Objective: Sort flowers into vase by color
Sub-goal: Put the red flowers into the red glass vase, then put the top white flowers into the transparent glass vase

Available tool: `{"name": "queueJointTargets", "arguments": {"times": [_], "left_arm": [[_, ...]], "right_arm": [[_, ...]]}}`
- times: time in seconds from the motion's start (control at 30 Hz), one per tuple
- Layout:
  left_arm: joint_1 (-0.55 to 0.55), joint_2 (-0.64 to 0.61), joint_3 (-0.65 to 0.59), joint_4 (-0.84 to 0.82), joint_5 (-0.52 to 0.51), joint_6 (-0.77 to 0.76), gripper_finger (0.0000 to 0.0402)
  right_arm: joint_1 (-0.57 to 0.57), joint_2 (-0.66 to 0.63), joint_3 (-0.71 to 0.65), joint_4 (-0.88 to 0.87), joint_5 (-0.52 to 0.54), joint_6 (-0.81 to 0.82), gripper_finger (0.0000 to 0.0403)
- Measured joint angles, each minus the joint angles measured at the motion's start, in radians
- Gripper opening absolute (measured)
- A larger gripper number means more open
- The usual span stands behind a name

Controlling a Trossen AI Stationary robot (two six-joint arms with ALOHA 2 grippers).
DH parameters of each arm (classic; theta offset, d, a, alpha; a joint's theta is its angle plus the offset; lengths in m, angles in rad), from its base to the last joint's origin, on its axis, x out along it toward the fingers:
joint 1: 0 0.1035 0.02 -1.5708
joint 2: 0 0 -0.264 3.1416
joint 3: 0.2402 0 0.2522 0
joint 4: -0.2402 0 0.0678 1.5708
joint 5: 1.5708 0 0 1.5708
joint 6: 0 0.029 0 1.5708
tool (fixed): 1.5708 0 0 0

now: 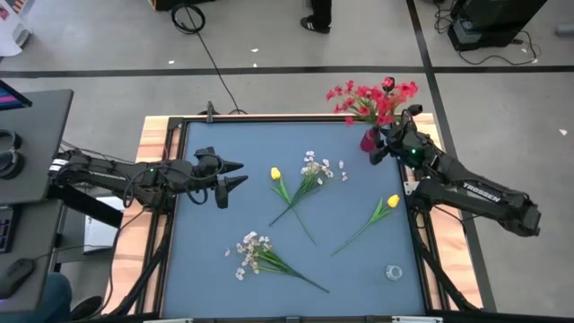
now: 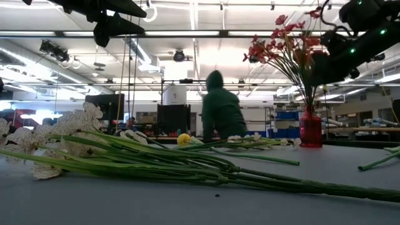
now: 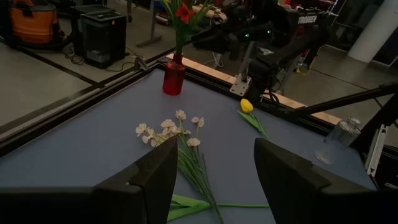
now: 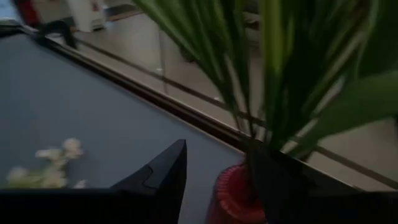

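Observation:
A red vase (image 1: 369, 140) stands at the table's far right corner with red flowers (image 1: 377, 97) in it, their green stems (image 4: 249, 74) rising from its mouth (image 4: 229, 190). My right gripper (image 4: 222, 149) is open just above that mouth, one finger on each side of the stems; whether a finger touches them I cannot tell. On the mat lie two white sprays (image 1: 317, 168) (image 1: 251, 248) and two yellow tulips (image 1: 276, 174) (image 1: 392, 203). My left gripper (image 1: 237, 175) hangs open above the mat's left side, holding nothing.
A small clear glass vase (image 1: 393, 271) stands near the table's front right corner. The table's black frame (image 1: 269, 119) and wooden border run round the mat. A person in a green hooded top (image 2: 219, 112) is in the room behind the table.

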Motion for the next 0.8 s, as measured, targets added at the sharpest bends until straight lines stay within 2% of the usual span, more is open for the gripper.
{"name": "queueJointTargets", "arguments": {"times": [0.2, 0.37, 0.47, 0.53, 0.8], "left_arm": [[0.0, 0.0, 0.0, 0.0, 0.0, 0.0, 0.0217], [0.0, 0.0, 0.0, 0.0, 0.0, 0.0, 0.0217], [0.0, 0.0, 0.0, 0.0, 0.0, 0.0, 0.0217], [0.0, 0.0, 0.0, 0.0, -0.001, 0.001, 0.0217], [0.018, 0.0, 0.0, -0.003, -0.056, 0.167, 0.0217]], "right_arm": [[0.0, -0.019, 0.082, -0.139, -0.132, 0.046, 0.0181], [0.0, -0.012, 0.14, -0.329, -0.315, 0.311, 0.0181], [0.01, -0.01, 0.14, -0.365, -0.462, 0.431, 0.018], [0.034, -0.005, 0.138, -0.359, -0.514, 0.486, 0.0177], [0.218, 0.098, 0.137, -0.213, -0.427, 0.733, 0.0164]]}}
